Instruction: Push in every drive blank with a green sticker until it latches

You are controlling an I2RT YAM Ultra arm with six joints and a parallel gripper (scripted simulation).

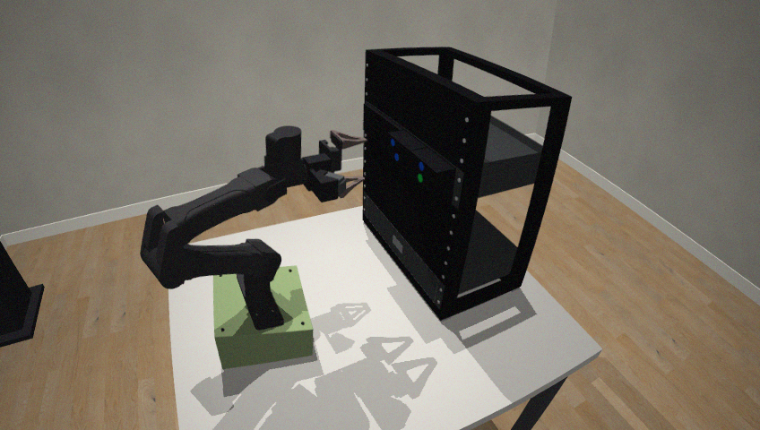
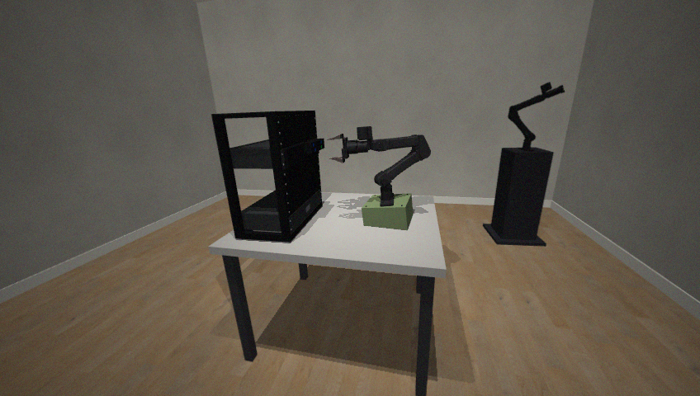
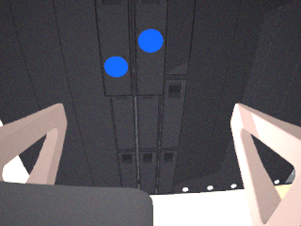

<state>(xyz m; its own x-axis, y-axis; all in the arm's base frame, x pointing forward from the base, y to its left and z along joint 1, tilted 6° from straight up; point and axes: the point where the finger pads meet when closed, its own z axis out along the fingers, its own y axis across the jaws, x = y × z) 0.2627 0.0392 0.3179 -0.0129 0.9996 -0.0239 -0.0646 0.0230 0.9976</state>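
Note:
A black open-frame rack [image 1: 458,176] stands on the white table; it also shows in the exterior view [image 2: 270,174]. Its front face carries drive blanks with stickers: three blue stickers [image 1: 392,142] [image 1: 396,156] [image 1: 421,165] and one green sticker [image 1: 419,177]. The green-stickered blank sits in a block that juts out from the face. My gripper [image 1: 356,159] [image 2: 337,148] is open and empty, its fingertips just short of the rack's left front edge. In the wrist view the two pale fingers frame two blue stickers [image 3: 150,40] [image 3: 117,67]; the green sticker is out of that view.
The arm's green base block [image 1: 261,315] sits on the table near its left side. A second dark arm on a black pedestal [image 2: 520,193] stands on the floor away from the table. The rack stands near the table's far right edge.

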